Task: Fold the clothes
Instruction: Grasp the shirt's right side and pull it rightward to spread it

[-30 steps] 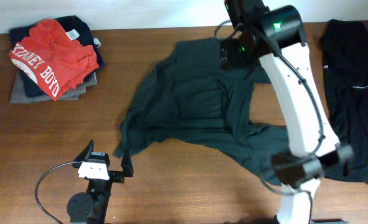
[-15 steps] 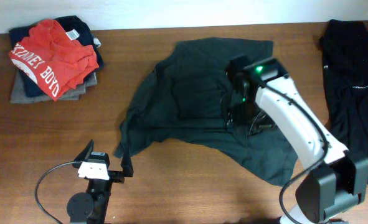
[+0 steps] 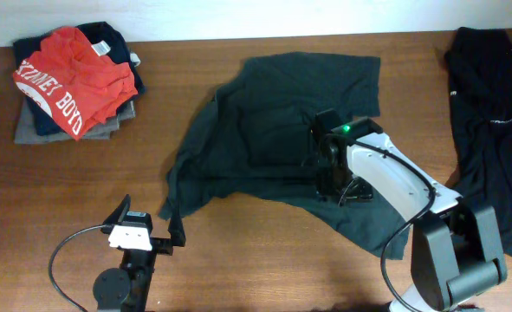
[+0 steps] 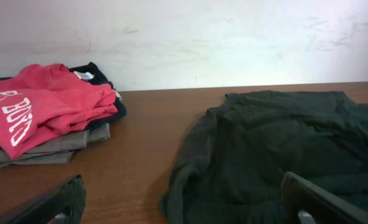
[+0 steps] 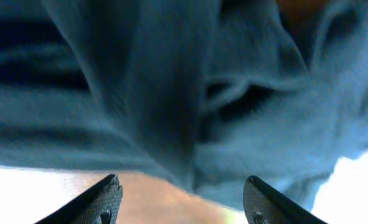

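A large dark grey-green T-shirt [image 3: 268, 130] lies crumpled across the middle of the table; it also shows in the left wrist view [image 4: 277, 143] and fills the right wrist view [image 5: 171, 93]. A black garment [image 3: 489, 121] lies along the right edge. My right gripper [image 3: 332, 178] hangs low over the T-shirt's lower right part, jaws partly open, closing and still empty [image 5: 184, 199]. My left gripper [image 3: 171, 227] rests near the front left, open and empty, just off the shirt's lower left corner [image 4: 184, 202].
A stack of folded clothes with a red shirt [image 3: 74, 74] on top sits at the back left, also in the left wrist view [image 4: 47, 109]. A black cable [image 3: 65, 251] loops by the left arm's base. A white wall [image 4: 184, 37] stands behind the table.
My right arm has swung from the shirt's far right corner down toward the front, to low over the shirt's lower right part. The shirt's top right corner now lies flat. The left arm has not moved.
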`<action>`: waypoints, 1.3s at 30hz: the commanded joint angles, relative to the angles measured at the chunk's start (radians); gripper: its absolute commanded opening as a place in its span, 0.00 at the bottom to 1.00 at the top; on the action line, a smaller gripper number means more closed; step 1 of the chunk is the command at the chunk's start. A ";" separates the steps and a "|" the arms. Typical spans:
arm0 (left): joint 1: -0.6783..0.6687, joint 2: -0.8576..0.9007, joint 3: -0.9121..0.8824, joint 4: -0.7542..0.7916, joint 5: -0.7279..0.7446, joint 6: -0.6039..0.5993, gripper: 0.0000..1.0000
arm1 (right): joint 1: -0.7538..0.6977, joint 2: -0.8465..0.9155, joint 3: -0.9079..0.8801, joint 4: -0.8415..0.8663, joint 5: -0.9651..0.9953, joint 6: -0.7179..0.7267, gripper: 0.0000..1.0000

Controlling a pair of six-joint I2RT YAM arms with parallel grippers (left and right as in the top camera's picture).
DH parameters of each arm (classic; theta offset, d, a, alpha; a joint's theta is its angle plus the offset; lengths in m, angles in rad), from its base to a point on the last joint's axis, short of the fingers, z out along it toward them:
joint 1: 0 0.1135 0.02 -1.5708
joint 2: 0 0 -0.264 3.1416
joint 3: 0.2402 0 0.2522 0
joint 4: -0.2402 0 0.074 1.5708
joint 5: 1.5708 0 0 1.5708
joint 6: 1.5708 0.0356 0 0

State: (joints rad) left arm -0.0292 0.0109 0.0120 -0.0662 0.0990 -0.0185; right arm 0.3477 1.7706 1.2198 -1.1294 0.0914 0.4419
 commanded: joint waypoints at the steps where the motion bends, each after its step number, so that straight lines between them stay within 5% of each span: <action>1: 0.006 -0.005 -0.003 -0.003 0.010 0.013 0.99 | -0.001 -0.013 -0.047 0.067 -0.009 -0.015 0.65; 7: 0.006 -0.005 -0.003 -0.003 0.010 0.013 0.99 | -0.003 -0.012 -0.120 0.147 0.037 -0.018 0.64; 17: 0.006 -0.005 -0.003 -0.003 0.010 0.013 0.99 | -0.088 -0.012 -0.047 0.108 0.048 -0.014 0.04; 27: 0.006 -0.005 -0.003 -0.003 0.010 0.013 0.99 | -0.235 -0.012 0.143 0.162 0.131 -0.015 0.04; 37: 0.006 -0.005 -0.003 -0.003 0.010 0.013 0.99 | -0.509 0.003 0.147 0.647 0.124 -0.014 0.04; 38: 0.006 -0.005 -0.003 -0.003 0.010 0.013 0.99 | -0.534 0.017 0.148 0.697 0.124 -0.015 0.10; 39: 0.006 -0.005 -0.003 -0.003 0.010 0.013 0.99 | -0.545 0.023 0.148 0.713 0.120 -0.015 0.34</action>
State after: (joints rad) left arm -0.0292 0.0109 0.0120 -0.0662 0.0990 -0.0185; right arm -0.1616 1.7737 1.3540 -0.4461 0.1940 0.4225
